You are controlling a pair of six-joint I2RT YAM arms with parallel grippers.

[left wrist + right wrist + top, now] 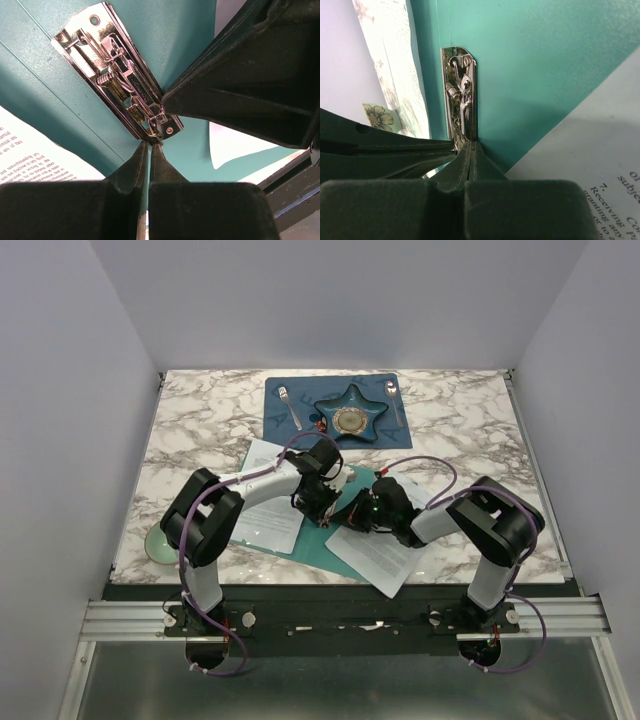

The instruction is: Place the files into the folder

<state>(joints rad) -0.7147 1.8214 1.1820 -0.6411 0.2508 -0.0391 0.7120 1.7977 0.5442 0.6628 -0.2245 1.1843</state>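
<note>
Down the left of the overhead view the marble counter (200,430) is lying open, with only a pale green disc (160,543) sitting at its lower left corner. Across the top a dark blue placemat (300,388) is carrying a star dish (352,415), well apart from where I am working. A bare band of marble is running between the placemat and my wrists. To the right the counter is again showing free room out to its edge.

The folder (320,542) is lying open and flat in the lower middle, teal and thin. The files are resting on it in two lots. One sheet (265,512) is covering its left part. Another sheet (385,555) is lying askew over its lower right and reaching to the counter's near edge. Both are showing dense black print.

In the wrist views the silver clip (117,75) is sitting on the teal. My left claw (149,144) is standing with its fingers almost together, only a slit between them, tips touching the clip's lower end. My right claw (468,144) is pressing its fingers together too, tips at the same end of the clip, just beside the left one. I am not managing to tell whether either is pinching any metal.
</note>
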